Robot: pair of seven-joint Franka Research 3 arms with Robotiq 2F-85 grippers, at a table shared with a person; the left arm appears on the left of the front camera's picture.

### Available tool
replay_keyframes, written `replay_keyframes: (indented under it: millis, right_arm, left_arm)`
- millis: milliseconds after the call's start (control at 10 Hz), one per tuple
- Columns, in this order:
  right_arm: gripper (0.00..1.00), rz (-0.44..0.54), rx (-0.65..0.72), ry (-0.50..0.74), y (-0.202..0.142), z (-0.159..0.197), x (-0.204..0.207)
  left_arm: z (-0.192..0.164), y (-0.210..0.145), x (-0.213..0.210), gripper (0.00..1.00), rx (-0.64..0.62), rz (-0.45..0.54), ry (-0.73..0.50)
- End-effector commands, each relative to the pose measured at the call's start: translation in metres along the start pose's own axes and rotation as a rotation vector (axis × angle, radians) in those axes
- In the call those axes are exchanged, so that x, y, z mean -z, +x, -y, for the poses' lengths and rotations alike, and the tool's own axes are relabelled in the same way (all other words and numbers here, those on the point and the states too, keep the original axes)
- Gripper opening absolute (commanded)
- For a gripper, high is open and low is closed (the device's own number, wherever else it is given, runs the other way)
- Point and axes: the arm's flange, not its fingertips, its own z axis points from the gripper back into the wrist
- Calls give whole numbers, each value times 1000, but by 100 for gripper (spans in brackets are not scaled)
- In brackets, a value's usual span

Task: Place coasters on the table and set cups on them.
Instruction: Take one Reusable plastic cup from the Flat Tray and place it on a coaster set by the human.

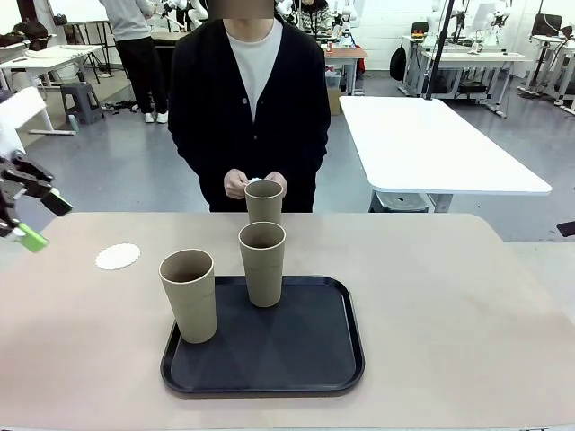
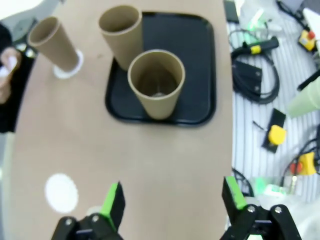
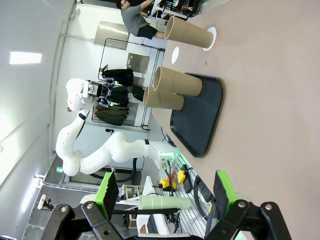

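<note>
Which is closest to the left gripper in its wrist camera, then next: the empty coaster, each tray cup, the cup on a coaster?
1. Empty coaster, on the table near the left gripper.
2. Front cup, at the near edge of the tray.
3. Back tray cup and the cup on a coaster, both farther back: too close to call.

The room was bright and evenly lit from overhead; a light panel (image 3: 25, 57) glared white in the right wrist view. The cups (image 1: 262, 262) cast only faint, soft shadows on the tray (image 1: 305, 359). The left wrist view was blurred throughout, and both wrist views bowed at the edges.
</note>
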Motion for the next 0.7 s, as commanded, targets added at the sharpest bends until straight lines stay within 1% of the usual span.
replay_keyframes:
  millis: [0, 100, 400, 500, 600]
  right_arm:
    - [100, -6, -1, 7, 2, -1, -2]
    - [100, -6, -1, 7, 2, -1, -2]
    - [100, -6, -1, 7, 2, -1, -2]
    - [100, -6, -1, 7, 2, -1, -2]
    - [100, -6, -1, 7, 2, -1, -2]
  left_arm:
    - [5, 1, 15, 100, 50, -4, 40]
    - [0, 0, 0, 100, 0, 0, 0]
    - [0, 0, 0, 100, 0, 0, 0]
    - [0, 0, 5, 100, 11, 12, 11]
    - [-9, -4, 7, 100, 30, 50, -3]
